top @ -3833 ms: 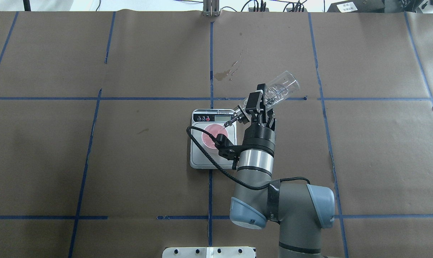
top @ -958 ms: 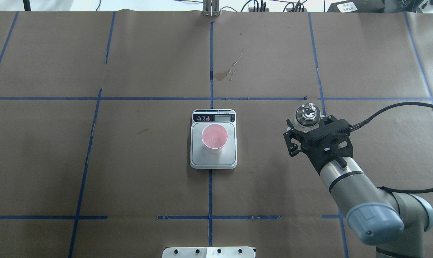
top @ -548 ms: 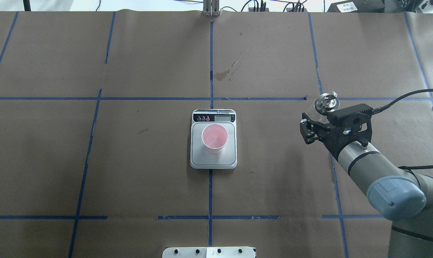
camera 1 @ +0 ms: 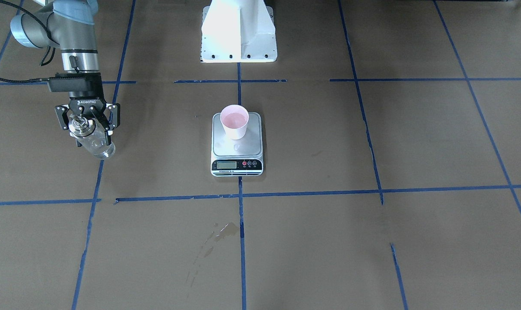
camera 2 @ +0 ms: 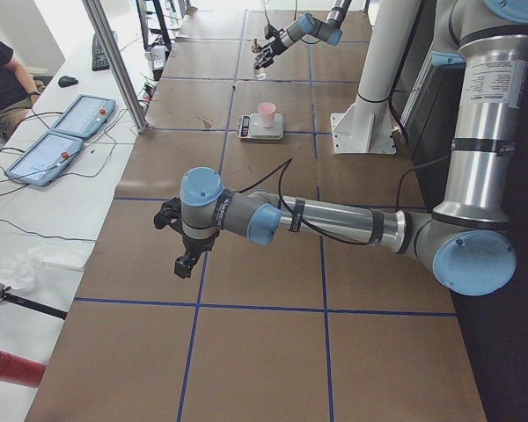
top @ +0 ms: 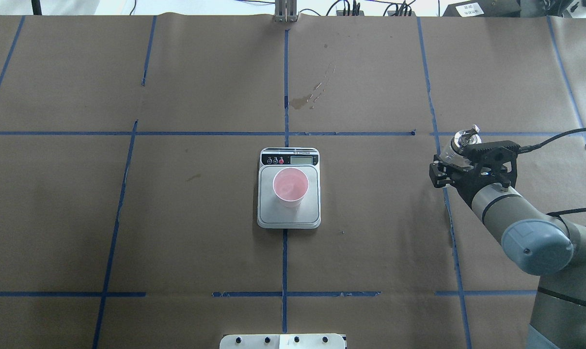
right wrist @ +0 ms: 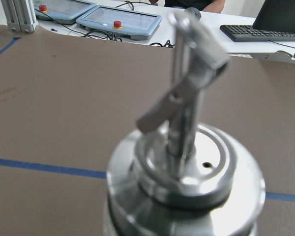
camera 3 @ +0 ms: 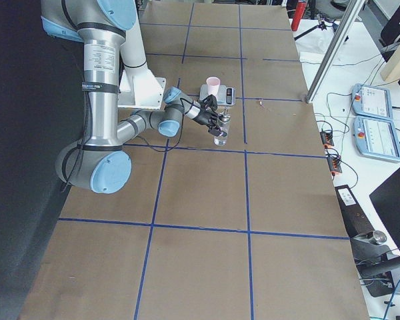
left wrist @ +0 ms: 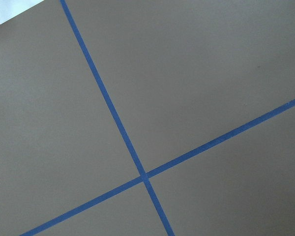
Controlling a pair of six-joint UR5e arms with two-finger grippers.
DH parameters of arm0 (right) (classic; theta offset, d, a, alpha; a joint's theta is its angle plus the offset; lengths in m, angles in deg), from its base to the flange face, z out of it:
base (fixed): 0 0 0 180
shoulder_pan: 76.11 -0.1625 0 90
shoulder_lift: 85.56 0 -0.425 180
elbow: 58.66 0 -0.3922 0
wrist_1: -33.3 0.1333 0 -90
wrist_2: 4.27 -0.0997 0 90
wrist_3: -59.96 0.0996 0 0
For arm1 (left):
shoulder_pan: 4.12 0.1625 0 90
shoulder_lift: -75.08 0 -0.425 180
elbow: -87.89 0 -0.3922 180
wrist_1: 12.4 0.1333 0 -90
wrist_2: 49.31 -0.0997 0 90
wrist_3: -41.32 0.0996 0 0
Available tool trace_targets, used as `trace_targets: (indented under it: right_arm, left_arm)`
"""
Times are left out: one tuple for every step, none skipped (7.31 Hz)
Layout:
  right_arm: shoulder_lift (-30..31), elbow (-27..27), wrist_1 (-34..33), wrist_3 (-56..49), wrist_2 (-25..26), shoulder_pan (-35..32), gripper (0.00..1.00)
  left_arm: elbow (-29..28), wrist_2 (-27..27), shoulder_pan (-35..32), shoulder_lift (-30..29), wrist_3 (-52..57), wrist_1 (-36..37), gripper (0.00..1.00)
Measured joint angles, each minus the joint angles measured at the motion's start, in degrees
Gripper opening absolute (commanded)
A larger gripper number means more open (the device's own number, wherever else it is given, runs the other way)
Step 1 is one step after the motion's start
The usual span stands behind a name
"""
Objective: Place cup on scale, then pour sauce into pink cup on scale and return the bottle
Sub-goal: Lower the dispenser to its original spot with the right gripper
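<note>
I can read just one word: ROBOTIQ, in white letters on the black two-finger right gripper [camera 1: 89, 130]. The LCD [camera 1: 226, 164] on the flat silver kitchen scale [camera 1: 248, 146] is too small for me to read

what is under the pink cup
The cup stands upright on the silver platform of the scale. The patch directly beneath its base is covered, so nothing there can be seen.

I'm counting now on my screens: one cup [top: 290, 186] | one scale [top: 289, 216] | one bottle [camera 1: 96, 145] | two arms, left arm [camera 2: 334, 220] and right arm [top: 496, 206] | two tablets [camera 2: 82, 114] [camera 2: 42, 156] | one stain [top: 300, 102]
</note>
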Motion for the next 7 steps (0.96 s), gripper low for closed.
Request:
trace_targets:
  right_arm:
    - [0.04, -0.11, 0.08, 3.10, -1.62, -0.46, 0.00]
    - [0.06, -0.21, 0.10, 4.59, -2.35, -0.86, 0.00]
    - [0.12, -0.33, 0.05, 5.25, -2.66, -1.23, 0.00]
    - [0.21, -0.49, 0.00, 5.48, -2.77, -1.47, 0.00]
    - [0.23, -0.95, -0.04, 5.54, -2.78, -1.51, 0.00]
    - [0.20, -1.74, -0.09, 5.55, -2.76, -1.48, 0.00]
    - [0.18, -2.32, -0.11, 5.52, -2.72, -1.46, 0.00]
  left_arm:
    - [-0.01, -0.19, 0.03, -0.07, 0.00, -0.01, 1.00]
    - [-0.05, -0.28, 0.06, -0.11, 0.00, -0.01, 1.00]
    - [-0.07, -0.30, 0.07, -0.14, 0.00, -0.01, 1.00]
    - [-0.08, -0.32, 0.05, -0.16, 0.00, -0.01, 1.00]
    - [-0.09, -0.35, 0.04, -0.15, 0.00, -0.03, 1.00]
    - [-0.09, -0.35, 0.06, -0.13, 0.00, -0.07, 1.00]
    - [-0.09, -0.32, 0.09, -0.12, 0.00, -0.09, 1.00]
